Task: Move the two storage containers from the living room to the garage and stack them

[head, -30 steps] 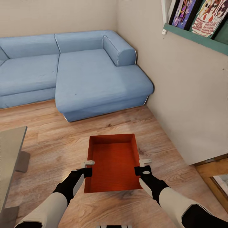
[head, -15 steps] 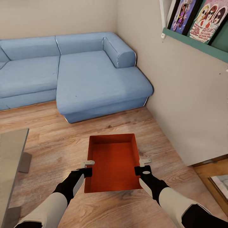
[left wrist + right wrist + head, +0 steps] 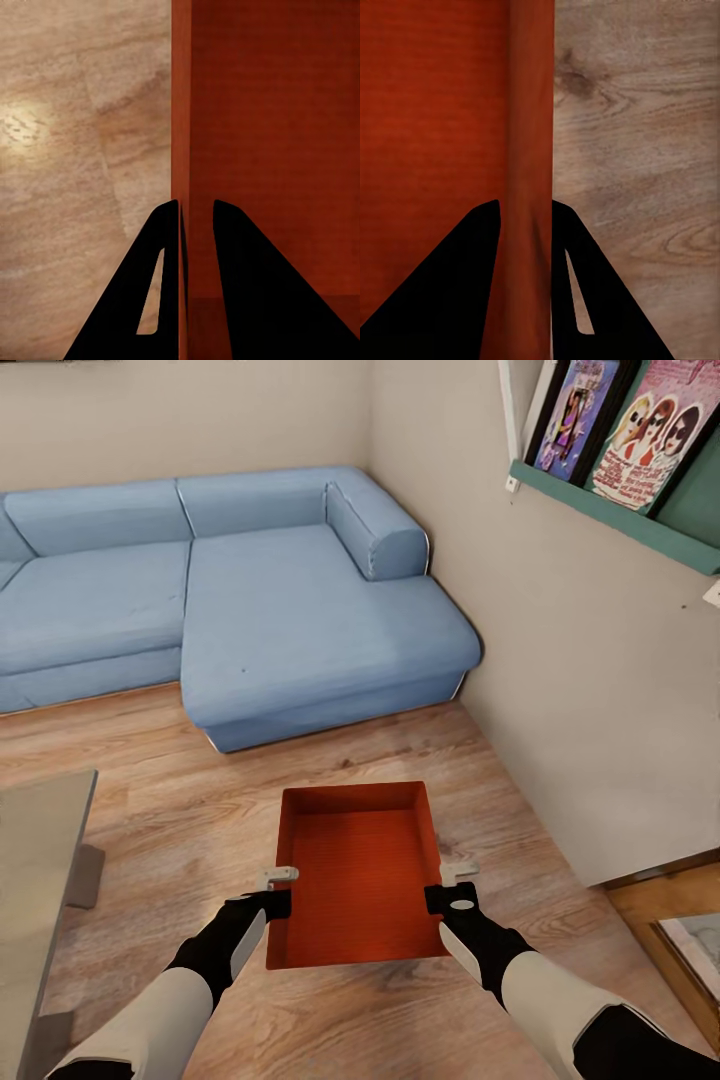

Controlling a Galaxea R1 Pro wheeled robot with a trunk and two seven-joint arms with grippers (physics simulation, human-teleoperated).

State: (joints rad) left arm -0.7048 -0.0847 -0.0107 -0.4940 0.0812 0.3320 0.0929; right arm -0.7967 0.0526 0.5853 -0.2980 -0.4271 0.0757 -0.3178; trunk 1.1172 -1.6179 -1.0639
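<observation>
In the head view I hold one orange-red storage container (image 3: 360, 880) level above the light wood plank floor (image 3: 160, 780) of the living room. My left gripper (image 3: 280, 892) is shut on its left wall and my right gripper (image 3: 450, 888) on its right wall. The left wrist view shows my left gripper (image 3: 196, 206) straddling the thin container wall (image 3: 181, 112), one finger inside and one outside. The right wrist view shows my right gripper (image 3: 526, 204) clamped the same way on the opposite wall (image 3: 531, 90). The bin is empty.
A blue corner sofa (image 3: 250, 590) fills the far side. A beige wall (image 3: 580, 660) runs close on the right, carrying a teal shelf (image 3: 620, 510) of pictures. A grey table (image 3: 30, 860) edges in at the left. Open plank floor lies around the bin.
The whole view has shifted a little: sofa and shelf sit lower in the picture, so the camera moved. The container and both grippers keep the same hold.
</observation>
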